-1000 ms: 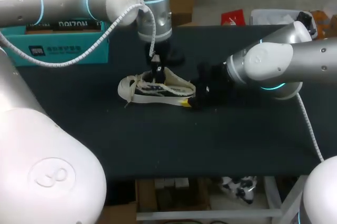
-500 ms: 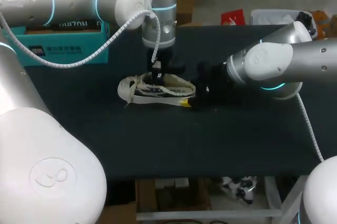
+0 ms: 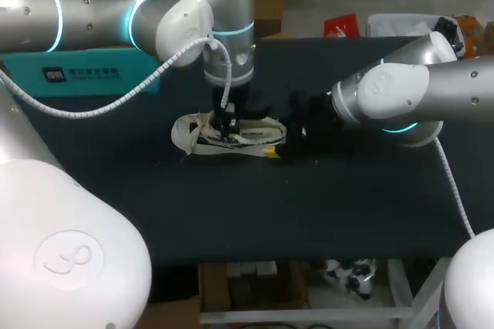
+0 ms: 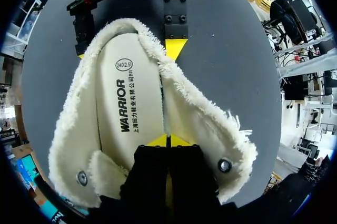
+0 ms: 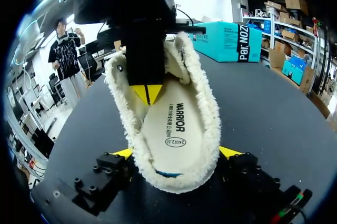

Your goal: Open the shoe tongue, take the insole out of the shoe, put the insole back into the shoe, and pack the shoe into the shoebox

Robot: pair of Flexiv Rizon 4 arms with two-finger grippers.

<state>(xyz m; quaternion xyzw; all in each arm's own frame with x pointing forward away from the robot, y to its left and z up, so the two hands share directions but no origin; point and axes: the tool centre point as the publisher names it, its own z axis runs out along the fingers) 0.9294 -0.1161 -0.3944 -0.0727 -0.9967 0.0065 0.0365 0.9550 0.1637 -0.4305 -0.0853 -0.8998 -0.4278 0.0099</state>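
The cream fleece-lined shoe [image 3: 202, 133] lies mid-tabletop [image 3: 309, 205], its heel clamped from both sides by the right end effector [image 5: 176, 153]. The white printed insole [image 4: 129, 108] is seen seated inside. The left end effector [image 4: 168, 141] is over it, tips pressed together, nothing visibly pinched. The teal cardboard shoebox [image 3: 85, 74] waits at ten o'clock. Removal, reinsertion and packing are judged outstanding.

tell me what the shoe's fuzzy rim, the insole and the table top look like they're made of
shoe: cream, with a fuzzy, tufted rim, so likely fleece or frayed cloth; the look does not settle which.
insole: smooth, matte, off-white sheet with printed lettering. Probably fabric-faced foam, though only its top shows.
table: even dark grey, matte, no glare. Could be a mat or a coated board.
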